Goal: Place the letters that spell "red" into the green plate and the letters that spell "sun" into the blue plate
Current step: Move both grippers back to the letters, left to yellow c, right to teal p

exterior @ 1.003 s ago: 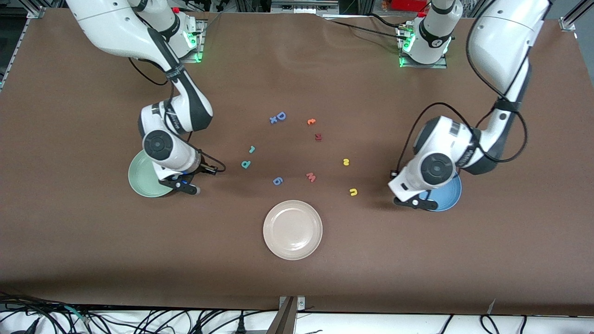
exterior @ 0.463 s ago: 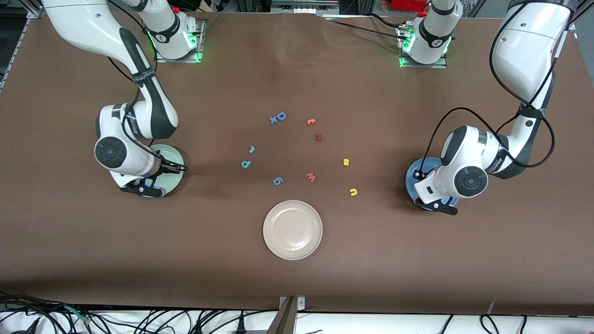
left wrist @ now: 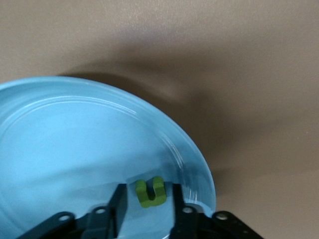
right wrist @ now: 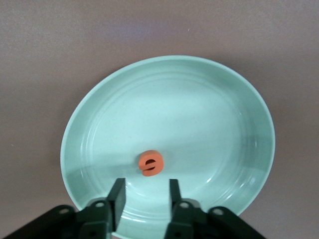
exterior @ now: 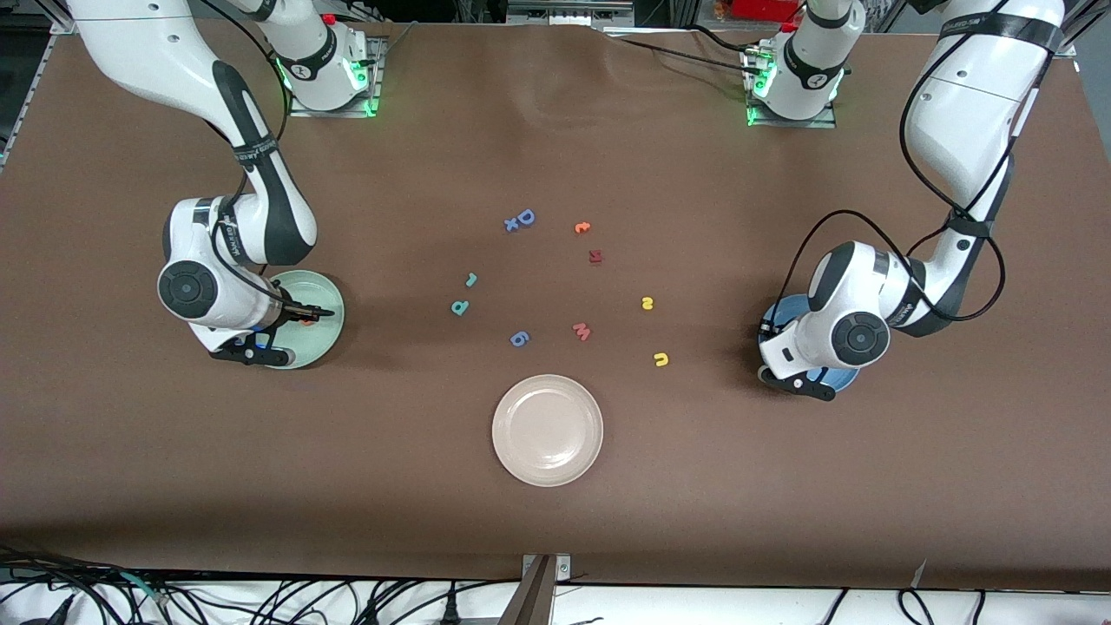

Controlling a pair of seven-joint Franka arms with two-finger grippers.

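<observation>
Round orange "e" (right wrist: 150, 163) lies in ridged green plate (right wrist: 239, 99).

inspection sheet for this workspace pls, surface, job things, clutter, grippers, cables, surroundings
surface: brown table, flat.
job's things: orange e lies in green plate; green n lies in blue plate; teal r, teal d, yellow s, yellow u on table.
clutter: beige plate, blue D, blue 6, pink m.
grippers: right gripper over green plate, jaws open; left gripper over blue plate, jaws open.
cables: bundle along table's near edge.
surroundings: metal frame rails, red box beyond table's far edge.
</observation>
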